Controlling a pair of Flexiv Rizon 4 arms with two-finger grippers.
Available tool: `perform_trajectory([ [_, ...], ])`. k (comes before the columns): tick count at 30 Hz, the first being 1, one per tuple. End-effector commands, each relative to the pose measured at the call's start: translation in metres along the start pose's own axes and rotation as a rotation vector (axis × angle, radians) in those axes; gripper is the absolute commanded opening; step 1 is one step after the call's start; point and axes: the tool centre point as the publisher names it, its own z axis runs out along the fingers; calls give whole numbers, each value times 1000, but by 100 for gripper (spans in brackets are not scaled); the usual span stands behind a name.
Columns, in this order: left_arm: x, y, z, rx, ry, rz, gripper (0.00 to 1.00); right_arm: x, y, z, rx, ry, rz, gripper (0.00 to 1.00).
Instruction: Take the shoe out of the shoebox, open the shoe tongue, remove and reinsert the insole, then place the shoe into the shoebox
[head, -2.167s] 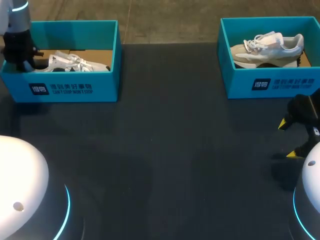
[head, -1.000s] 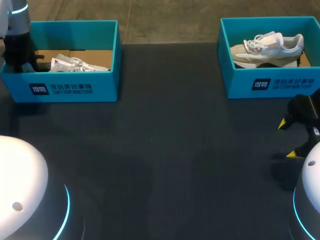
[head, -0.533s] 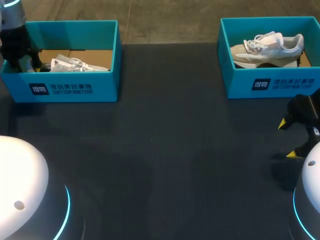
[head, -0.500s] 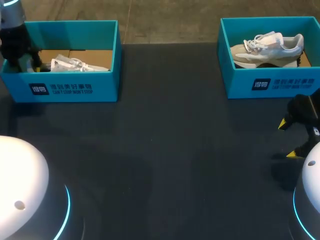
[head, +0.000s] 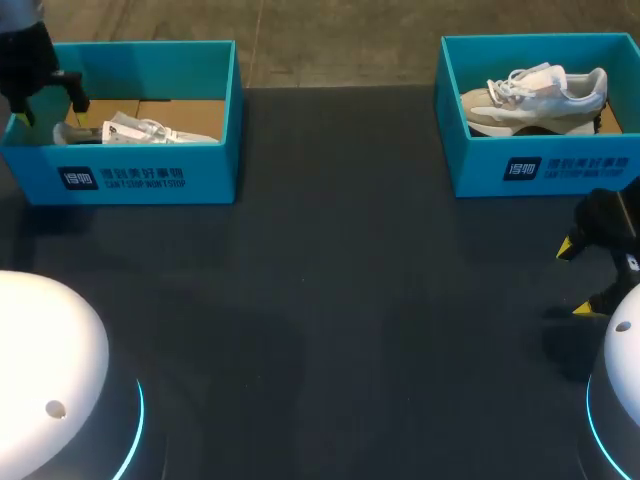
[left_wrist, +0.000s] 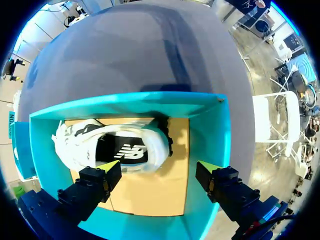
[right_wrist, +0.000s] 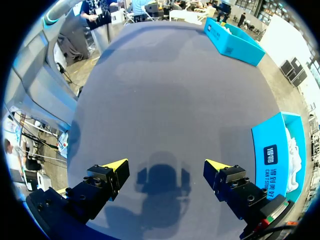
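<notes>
My left gripper (left_wrist: 158, 167) hangs over the left shoebox (head: 150, 170), a bright blue box at the far left corner of the table (head: 330, 300). Its two yellow-tipped fingers are spread wide and they hold nothing. Under them, inside the box, the white shoe (left_wrist: 120, 150) sits on the brown cardboard floor. It sits close to one side wall, and I can look down into its dark inside. One of my fingers is just beside the shoe, but I cannot tell if it touches. The table is dark and flat, and its whole middle is bare. At the far right corner stands the right shoebox (head: 540, 170), blue too, with a pale shoe (head: 535, 95) in it that has white laces. My right gripper (right_wrist: 166, 164) hangs low over the dark table, in front of that box and near the right edge. Its fingers are wide apart too, with nothing between them, and its shadow falls on the table below it.
</notes>
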Motion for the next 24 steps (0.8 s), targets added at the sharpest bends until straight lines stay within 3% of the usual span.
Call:
perform_trajectory([
  [1,-1,-10,-10,-18,2,-1,100,1,0,0,3,-1,0,100],
  [13,1,-17,-29,3,2,-15,100,1,0,0,3,-1,0,100],
  [24,1,-39,-67,23,12,-21,100,1,0,0,3,-1,0,100],
])
